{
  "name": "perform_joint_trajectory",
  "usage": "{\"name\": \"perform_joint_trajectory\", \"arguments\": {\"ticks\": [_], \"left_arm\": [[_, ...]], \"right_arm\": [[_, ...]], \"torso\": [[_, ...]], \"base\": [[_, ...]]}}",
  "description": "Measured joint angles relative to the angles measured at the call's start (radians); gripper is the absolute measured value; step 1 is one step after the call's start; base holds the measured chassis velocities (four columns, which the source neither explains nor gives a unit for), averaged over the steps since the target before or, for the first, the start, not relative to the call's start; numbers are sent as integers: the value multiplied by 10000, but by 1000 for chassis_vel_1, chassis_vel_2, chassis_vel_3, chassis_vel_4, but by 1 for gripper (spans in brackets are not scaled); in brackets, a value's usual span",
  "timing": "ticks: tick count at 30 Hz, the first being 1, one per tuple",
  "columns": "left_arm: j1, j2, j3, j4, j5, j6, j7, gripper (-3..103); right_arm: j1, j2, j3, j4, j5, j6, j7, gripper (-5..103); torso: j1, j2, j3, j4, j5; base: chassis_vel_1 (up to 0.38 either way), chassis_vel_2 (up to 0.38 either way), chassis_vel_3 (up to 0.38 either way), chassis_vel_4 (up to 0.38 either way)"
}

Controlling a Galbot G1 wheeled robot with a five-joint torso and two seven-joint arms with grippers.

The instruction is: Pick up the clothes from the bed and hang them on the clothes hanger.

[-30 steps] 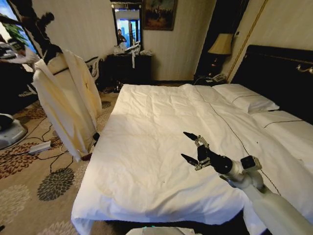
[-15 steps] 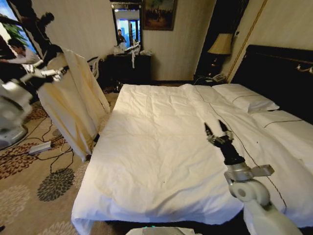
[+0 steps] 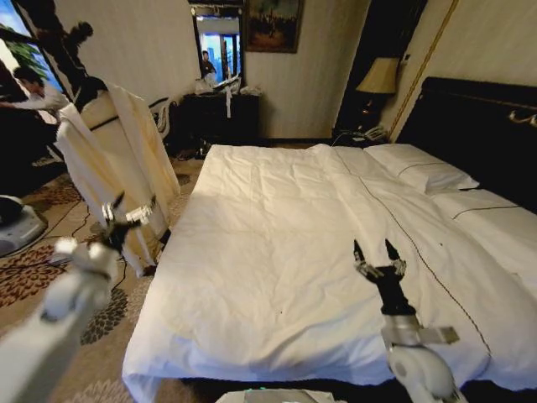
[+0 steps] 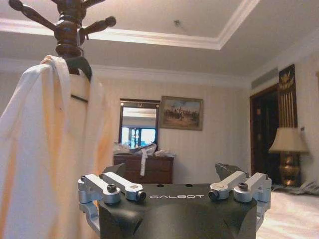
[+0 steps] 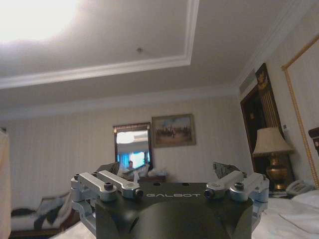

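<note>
Both sets of jaws stand spread and empty: the left gripper (image 3: 120, 211) is raised at the left, just in front of the lower part of the clothes (image 3: 113, 164), and the right gripper (image 3: 378, 254) points up over the near right part of the bed (image 3: 277, 277), holding nothing.

The clothes, a cream long-sleeved garment, are off the bed and hang at the far left on the clothes hanger (image 3: 107, 122), whose dark shoulder arm shows as a thin bar inside the collar. The hanger in turn appears to hook on the tall dark turned-wood stand (image 4: 70, 25); the left wrist view shows the garment (image 4: 40, 149) draped from just below the stand's knobbed pegs, which is why it falls straight and open down the front, sleeves loose at the sides. The fabric hangs free, so its own weight seems to keep it in place. Whether the left gripper is touching the cloth or just apart from it cannot be told.

The white duvet lies wrinkled but bare of any garment, with the pillows (image 3: 419, 172) at the far right against the dark headboard (image 3: 478, 126). Judged from this, the hanging looks done, and the spread jaws fit arms that have nothing left to carry.

Farther out, a dresser with a mirror (image 3: 220, 50) stands against the far wall, a lamp (image 3: 379, 77) beside the headboard, and patterned carpet (image 3: 92, 315) with cables covers the floor at the left.
</note>
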Motion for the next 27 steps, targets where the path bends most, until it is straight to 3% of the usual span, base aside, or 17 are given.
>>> {"name": "perform_joint_trajectory", "arguments": {"ticks": [4,7,13,27], "left_arm": [[1298,-1608,190,-1658,1494,-77,223,100],[1696,-1929,187,-2149,1840,-36,274,100],[2107,-1975,-84,-2463,1926,316,353,100],[2041,-1906,-68,-2388,1850,334,369,100]], "right_arm": [[-720,289,-353,730,-705,-357,919,100],[-1107,305,-331,1247,-895,-467,1078,100],[-1610,149,-45,1963,-1009,-613,1099,100],[-1580,125,-29,1957,-952,-629,1048,100]], "torso": [[0,1,0,-7,6],[0,1,0,-8,2],[1,2,1,-8,1],[3,0,3,-7,1]], "base": [[0,0,0,0],[0,0,0,0],[0,0,0,0],[0,0,0,0]]}}
